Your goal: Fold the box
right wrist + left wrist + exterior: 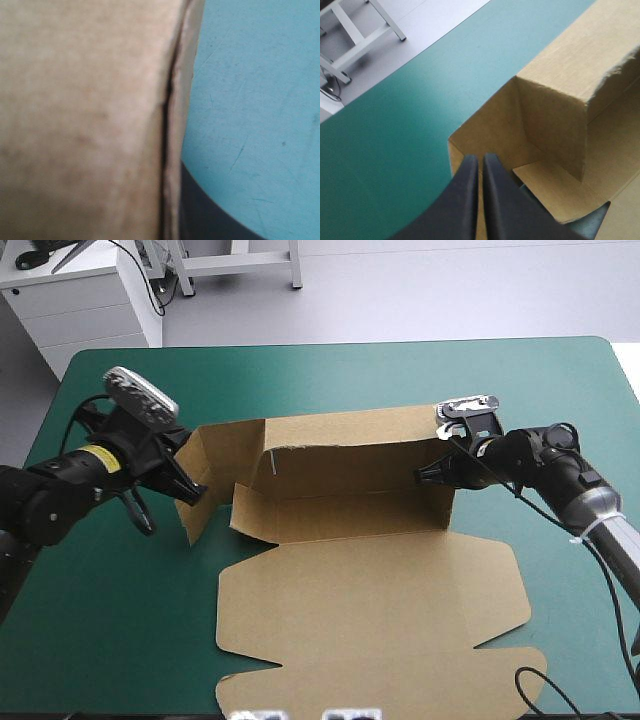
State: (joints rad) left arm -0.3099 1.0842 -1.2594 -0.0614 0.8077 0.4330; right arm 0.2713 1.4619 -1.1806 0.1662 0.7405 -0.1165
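The brown box (365, 585) lay mid-table on the teal-green cover (330, 375), walls half raised, left gripper (192, 492) shut and empty near its left flap, right gripper (430, 476) pinching its right wall.

Table (330, 370): teal-green cover, rounded far corners, bare along the far strip at 12 o'clock and down the 3 and 9 o'clock sides. In the right wrist view the cover (250, 100) has fine scratches and a few specks. In the left wrist view it is plain, with a straight edge against pale floor. Off the table at 11 o'clock: white drawer cabinet (85, 305), dark objects and cables on top. Beyond the far edge at 12 o'clock: white frame legs (235, 265) on grey floor (450, 290).
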